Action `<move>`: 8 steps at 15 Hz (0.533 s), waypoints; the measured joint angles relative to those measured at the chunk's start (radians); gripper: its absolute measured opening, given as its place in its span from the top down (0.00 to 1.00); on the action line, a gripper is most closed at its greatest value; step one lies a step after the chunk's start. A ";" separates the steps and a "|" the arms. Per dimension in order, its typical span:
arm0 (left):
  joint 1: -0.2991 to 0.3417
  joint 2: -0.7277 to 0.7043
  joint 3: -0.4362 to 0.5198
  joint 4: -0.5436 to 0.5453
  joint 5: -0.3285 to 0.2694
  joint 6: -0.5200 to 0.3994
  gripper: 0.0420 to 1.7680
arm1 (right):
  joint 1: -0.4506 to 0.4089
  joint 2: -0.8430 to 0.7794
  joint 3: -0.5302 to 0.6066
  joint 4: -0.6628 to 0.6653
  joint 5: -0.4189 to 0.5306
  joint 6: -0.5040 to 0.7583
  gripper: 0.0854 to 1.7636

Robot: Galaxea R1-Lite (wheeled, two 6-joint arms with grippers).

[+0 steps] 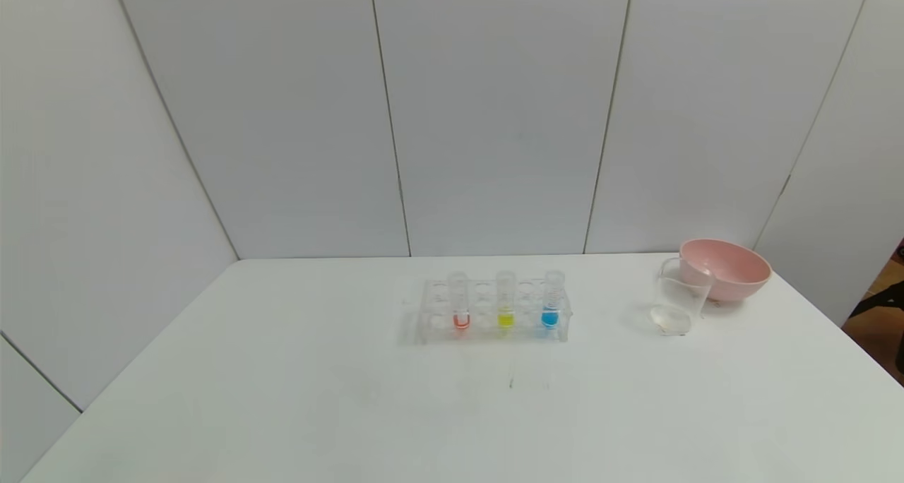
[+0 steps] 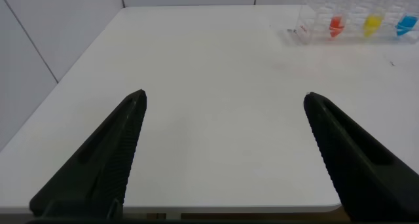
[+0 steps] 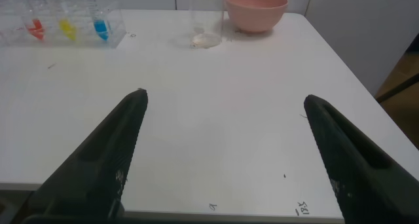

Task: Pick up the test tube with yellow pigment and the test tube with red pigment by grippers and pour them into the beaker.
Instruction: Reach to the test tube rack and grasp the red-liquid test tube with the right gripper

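A clear rack [image 1: 492,331] in the middle of the white table holds three upright tubes. The test tube with red pigment [image 1: 460,302] is on the left, the test tube with yellow pigment [image 1: 505,301] in the middle, a blue one [image 1: 551,300] on the right. The clear beaker [image 1: 679,297] stands to the right of the rack. Neither gripper shows in the head view. My left gripper [image 2: 224,99] is open and empty near the table's front edge, far from the rack [image 2: 357,24]. My right gripper [image 3: 224,98] is open and empty near the front edge, with the beaker [image 3: 204,21] far ahead.
A pink bowl [image 1: 725,268] sits just behind the beaker at the table's back right corner; it also shows in the right wrist view [image 3: 256,9]. Grey wall panels stand behind the table. The table's right edge [image 1: 847,342] is near the bowl.
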 joint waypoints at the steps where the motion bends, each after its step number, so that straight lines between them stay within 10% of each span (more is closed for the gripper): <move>1: 0.000 0.000 0.000 0.000 0.000 0.000 0.03 | 0.000 0.000 0.000 0.000 0.000 0.000 0.03; 8: 0.000 0.000 0.000 0.000 0.000 0.000 0.03 | 0.000 0.000 0.000 -0.002 0.001 0.001 0.03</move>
